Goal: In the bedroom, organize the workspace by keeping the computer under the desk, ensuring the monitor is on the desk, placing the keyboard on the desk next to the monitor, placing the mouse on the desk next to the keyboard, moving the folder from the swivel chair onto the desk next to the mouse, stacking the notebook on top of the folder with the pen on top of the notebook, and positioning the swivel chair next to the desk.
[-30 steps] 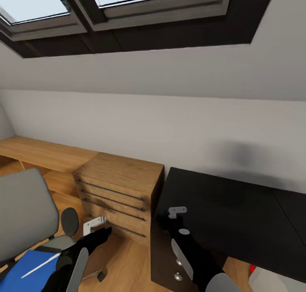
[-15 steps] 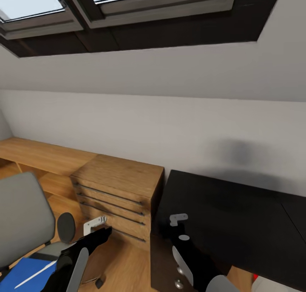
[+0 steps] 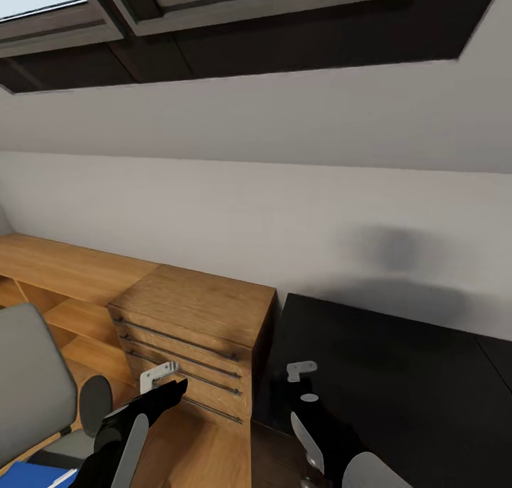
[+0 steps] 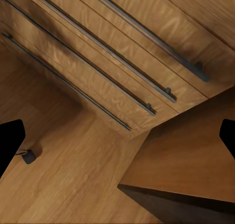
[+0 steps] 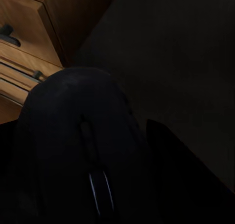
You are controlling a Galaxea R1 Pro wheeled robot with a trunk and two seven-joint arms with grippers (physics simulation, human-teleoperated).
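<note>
Our right gripper (image 3: 302, 383) holds the mouse (image 5: 78, 145) clamped above the desk (image 3: 398, 374); our left gripper (image 3: 165, 387), jaws apart, hangs before the wooden chest (image 3: 188, 324) beside the desk

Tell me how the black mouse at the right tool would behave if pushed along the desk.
The mouse has a smooth, rounded shell that looks rigid, so it probably keeps its shape but could slip in the right tool. Being low and wide, it should slide on the flat black desk rather than roll or tip.
</note>
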